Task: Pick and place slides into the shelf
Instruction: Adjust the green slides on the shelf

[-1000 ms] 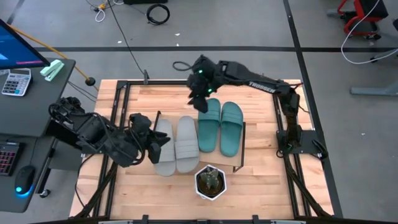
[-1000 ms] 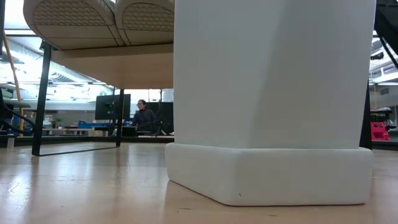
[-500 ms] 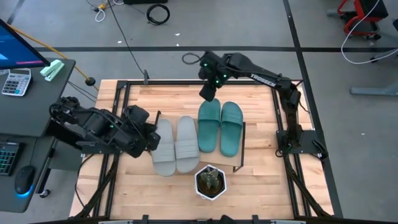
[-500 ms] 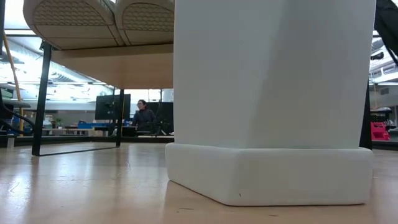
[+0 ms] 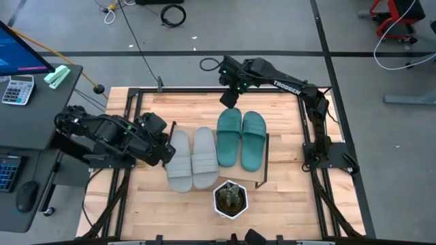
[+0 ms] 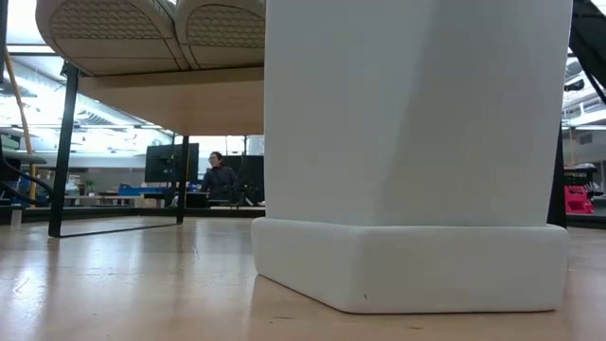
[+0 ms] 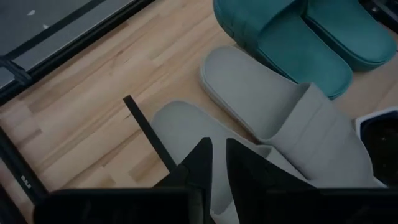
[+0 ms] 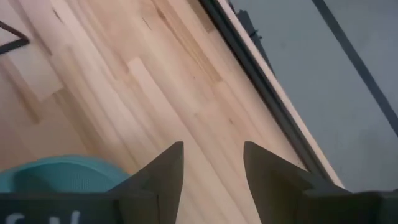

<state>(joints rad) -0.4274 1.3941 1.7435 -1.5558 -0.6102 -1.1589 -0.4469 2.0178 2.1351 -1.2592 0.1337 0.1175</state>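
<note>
With the left gripper (image 7: 213,163) nearly closed and empty beside the grey slides (image 5: 185,158) and the right gripper (image 8: 211,163) apart, the slides appear light, soft foam (best gripped at the strap).

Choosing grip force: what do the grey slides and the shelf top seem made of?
Grey slides: likely soft foam, matte, moulded in one piece with thick rounded edges. Shelf top: apparently light wood board, smooth, on thin black metal legs.

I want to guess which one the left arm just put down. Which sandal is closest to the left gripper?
The outer light grey slide, at the left end of the row. The left gripper sits right beside it; the other grey slide and the teal pair lie farther away.
</note>
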